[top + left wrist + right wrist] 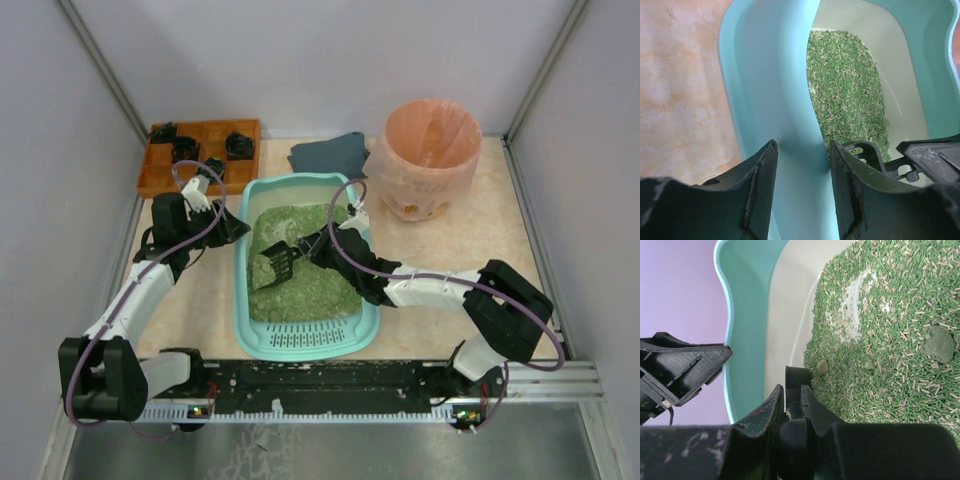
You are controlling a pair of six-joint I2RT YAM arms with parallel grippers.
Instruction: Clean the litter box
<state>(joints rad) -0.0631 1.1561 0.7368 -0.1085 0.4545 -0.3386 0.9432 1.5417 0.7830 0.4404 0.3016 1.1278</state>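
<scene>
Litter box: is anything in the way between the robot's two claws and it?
Nothing visible. The left gripper clamps the litter box by its left wall, and the right gripper holds a black scoop down in the green litter.

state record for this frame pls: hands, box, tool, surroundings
litter box: teal, mid-table, grille end towards the arm bases
litter: green granules, a bare patch showing in the right wrist view
left hand: clamped on the box's left wall
right hand: shut on the scoop handle
scoop: black, head on the litter
lump: greenish, lying on the litter
bin: pink-lined, far right
wooden tray: far left, black pieces
</scene>
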